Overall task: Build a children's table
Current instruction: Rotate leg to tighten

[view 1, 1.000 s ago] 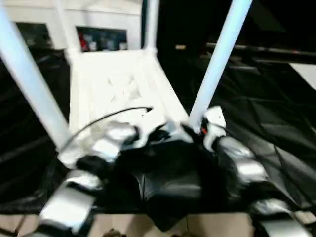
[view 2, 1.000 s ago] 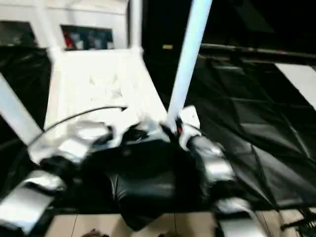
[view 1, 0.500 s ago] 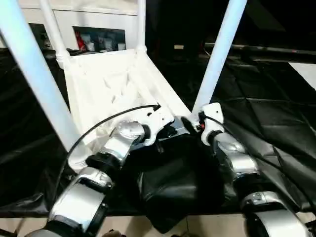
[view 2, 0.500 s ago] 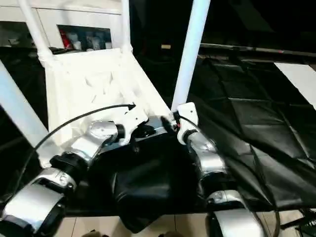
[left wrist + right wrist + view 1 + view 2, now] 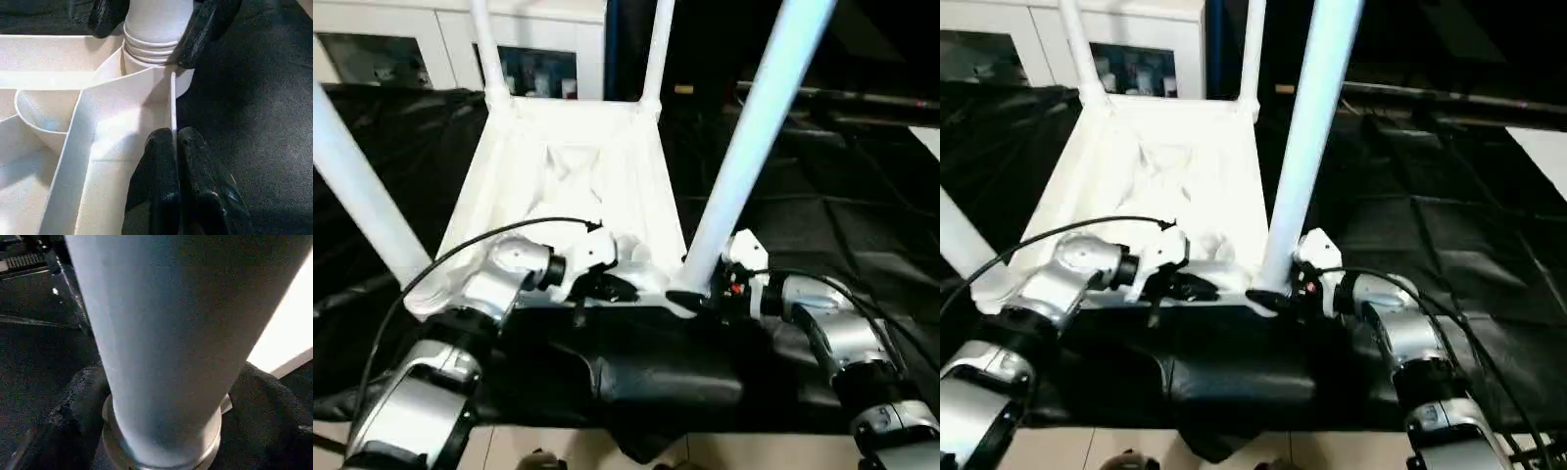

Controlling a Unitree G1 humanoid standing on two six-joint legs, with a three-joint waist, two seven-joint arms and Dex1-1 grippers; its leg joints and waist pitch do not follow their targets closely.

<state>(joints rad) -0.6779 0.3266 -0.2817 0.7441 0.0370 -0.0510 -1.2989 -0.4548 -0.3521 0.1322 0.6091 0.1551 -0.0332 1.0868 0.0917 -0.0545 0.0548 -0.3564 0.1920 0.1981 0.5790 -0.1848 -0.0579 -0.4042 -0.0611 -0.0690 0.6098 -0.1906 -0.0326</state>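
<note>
Black sheeting covered the floor under the upturned tabletop (image 5: 573, 186), all four legs standing in its corner sockets. My right pincer (image 5: 156, 17) straddled the near leg (image 5: 744, 157) at its socket, fingers spread on either side; my left pincer (image 5: 177, 161) pinched the tabletop's rim beside it. Seating that leg seemed the step; next, firm downward pressure.

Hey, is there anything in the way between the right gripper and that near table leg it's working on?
Nothing visible. The right gripper has its two black fingers on either side of the long white tubular leg, just above the round corner socket of the white plastic ribbed tabletop, with no object between them.
</note>
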